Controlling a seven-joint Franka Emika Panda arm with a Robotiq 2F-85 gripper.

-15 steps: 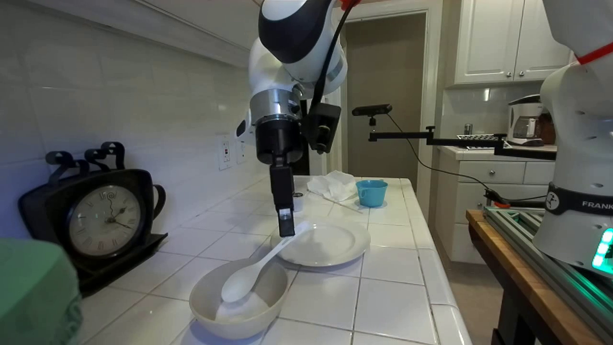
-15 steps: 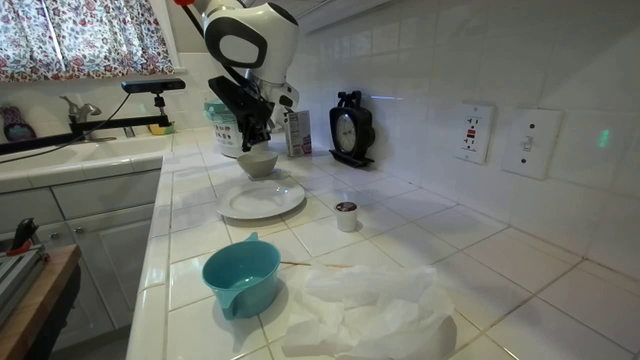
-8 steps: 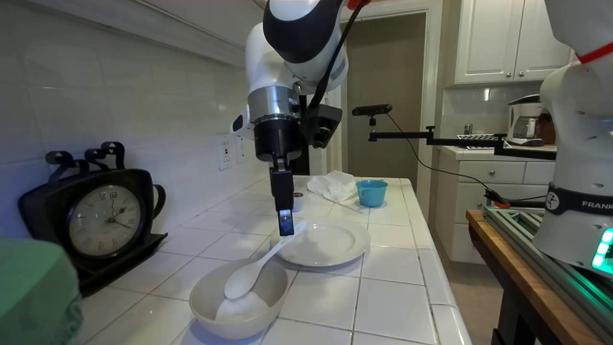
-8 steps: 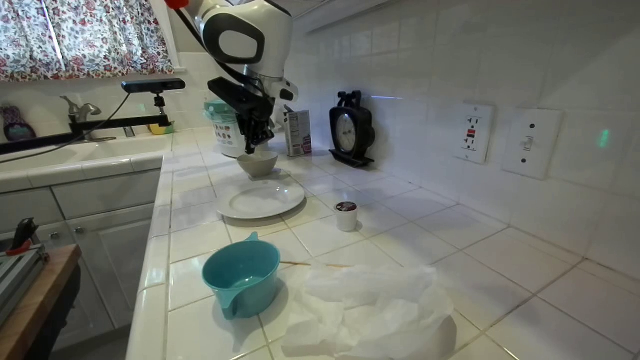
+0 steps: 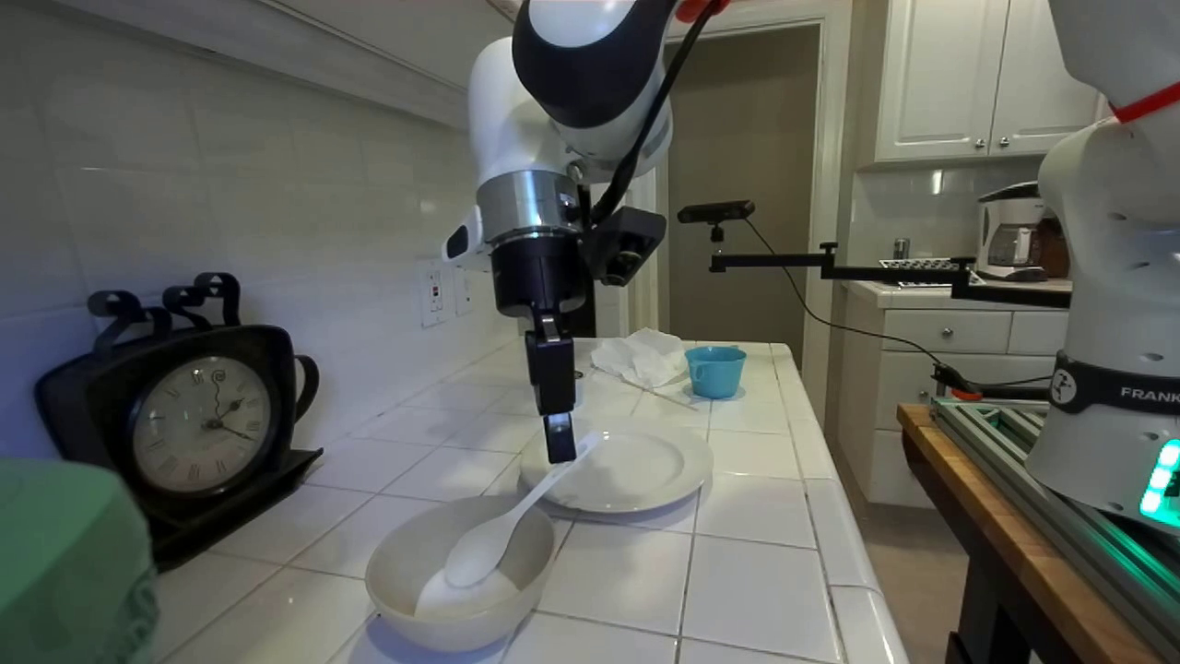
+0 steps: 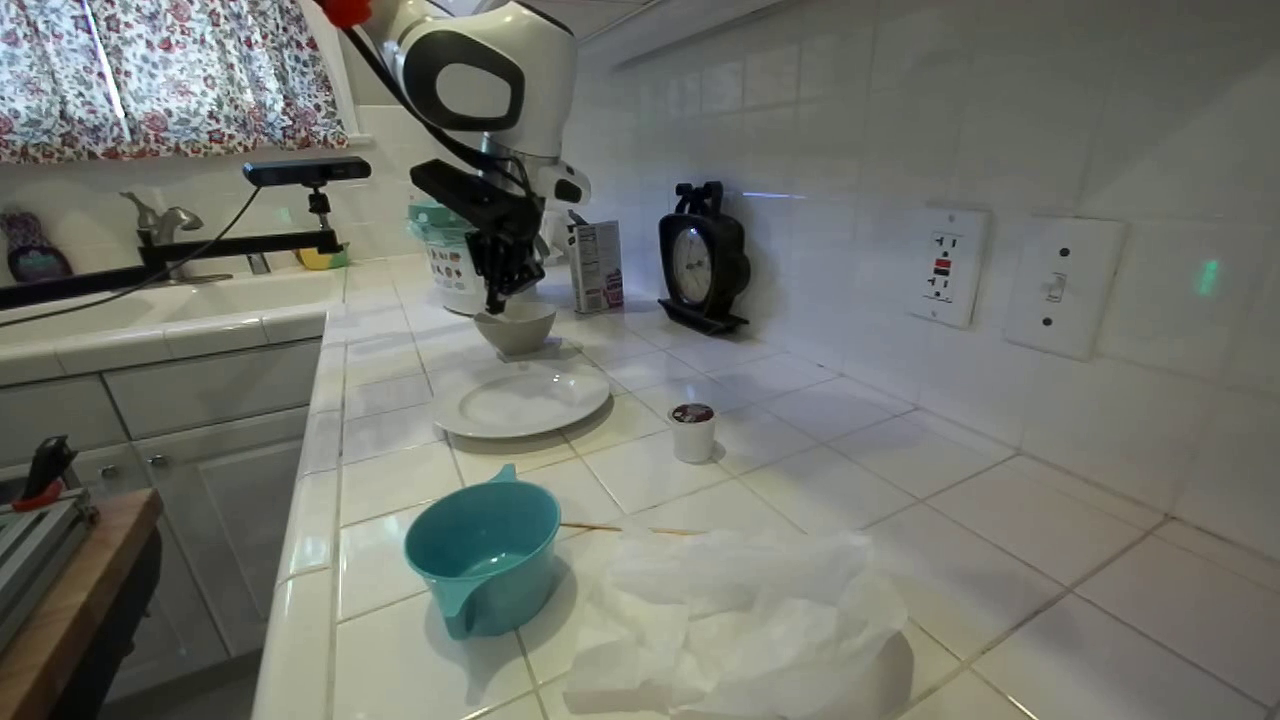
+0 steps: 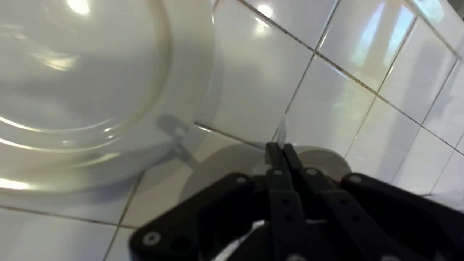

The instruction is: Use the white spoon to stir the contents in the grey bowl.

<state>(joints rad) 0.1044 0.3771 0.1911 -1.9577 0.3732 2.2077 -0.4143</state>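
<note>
The white spoon (image 5: 490, 542) slants from my claw (image 5: 561, 452), its handle pinched tight. In an exterior view I see its head in the grey bowl (image 5: 404, 561), over the white contents (image 5: 444, 600), contact unclear; my wrist view shows only a pale sliver of it.

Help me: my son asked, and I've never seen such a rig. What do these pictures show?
The machine is a robot arm; its hand is the black gripper. Two views are taken from outside the robot, at different places. The wrist view rides on the arm and looks past the gripper. On the tiled counter are a plate, a bowl with a white mound inside, a blue cup, crumpled paper and a clock. The gripper holds a spoon by its handle. The spoon's head is at the mound; whether they touch, I can't tell.
</note>
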